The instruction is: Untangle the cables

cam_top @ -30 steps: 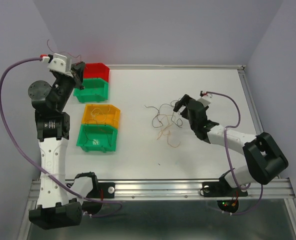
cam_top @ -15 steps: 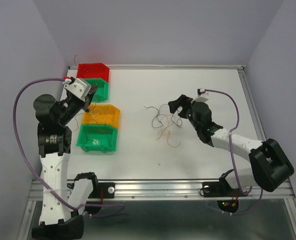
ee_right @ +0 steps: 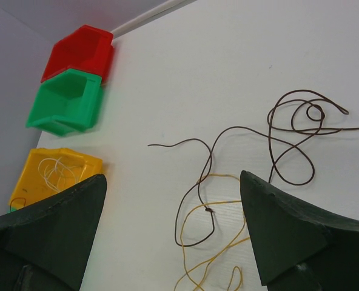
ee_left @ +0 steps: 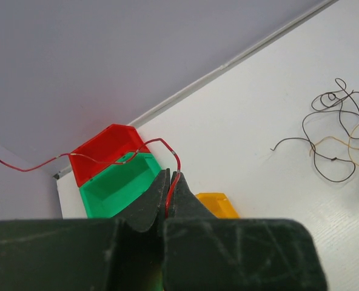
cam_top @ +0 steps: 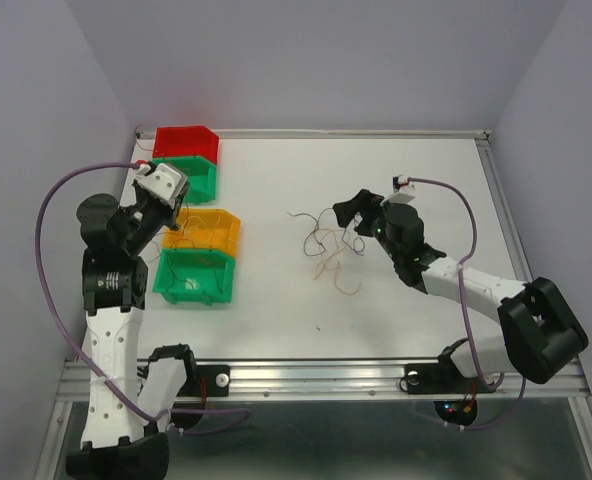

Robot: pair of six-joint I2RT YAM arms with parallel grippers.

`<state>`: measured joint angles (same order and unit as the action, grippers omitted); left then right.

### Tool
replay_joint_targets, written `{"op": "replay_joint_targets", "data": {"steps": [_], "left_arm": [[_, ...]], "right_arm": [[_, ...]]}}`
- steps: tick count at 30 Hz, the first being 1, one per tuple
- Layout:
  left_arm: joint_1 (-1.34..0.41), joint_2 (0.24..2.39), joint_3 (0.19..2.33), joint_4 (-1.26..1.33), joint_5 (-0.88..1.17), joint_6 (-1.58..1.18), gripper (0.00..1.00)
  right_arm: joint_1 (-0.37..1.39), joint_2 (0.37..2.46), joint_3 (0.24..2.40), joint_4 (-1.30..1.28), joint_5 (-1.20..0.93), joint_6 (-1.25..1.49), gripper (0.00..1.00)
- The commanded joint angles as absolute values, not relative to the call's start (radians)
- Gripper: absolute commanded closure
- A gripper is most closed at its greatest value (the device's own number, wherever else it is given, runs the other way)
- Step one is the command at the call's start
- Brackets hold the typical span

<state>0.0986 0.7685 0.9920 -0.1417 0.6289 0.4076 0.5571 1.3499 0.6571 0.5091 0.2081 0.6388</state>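
Red catch, left wrist cam: left gripper [ee_left: 169, 179] is pressed together on a red wire [ee_left: 178, 163], which loops up out of the tips and trails off left past the red bin [ee_left: 100, 154].
Drop plan, left wrist cam: my guess is this strand goes in the red bin. I'd get the tips over its mouth, go low, then let go. Otherwise that long tail could end up draped over the rim.
Right pincer, right wrist cam: right gripper [ee_right: 172, 179] is spread wide with nothing between the fingers. It's hovering over a dark brown wire [ee_right: 288, 124] and an orange-yellow wire [ee_right: 213, 242] that cross each other.
Next pick, right wrist cam: I'd pinch one free end, not the crossing, and lift slowly so the neighbours don't drag along.
Yellow bin [ee_right: 85, 162], right wrist cam: pale strands [ee_right: 55, 171] are lying inside.
Layout, top cam: the tangle of cables [cam_top: 328, 246] sits mid-table [cam_top: 406, 170], well apart from the bins, with the right gripper just over its right side.
Left arm, top cam: the gripper hangs above the gap between the upper green bin [cam_top: 198, 180] and the yellow one, so the red bin is a short carry away. The red wire is too thin to make out from up here.
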Motion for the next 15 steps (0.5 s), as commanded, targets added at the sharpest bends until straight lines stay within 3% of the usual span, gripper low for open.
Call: {"op": "replay_joint_targets", "data": {"steps": [1, 15], "left_arm": [[0.1, 0.782, 1.006, -0.107, 0.655, 0.396, 1.0], [0.1, 0.744, 1.184, -0.144, 0.65, 0.411, 0.99]], "right_arm": [[0.56, 1.331, 0.634, 0.577, 0.189, 0.623, 0.05], [0.56, 1.322, 0.63, 0.583, 0.169, 0.629, 0.05]]}}
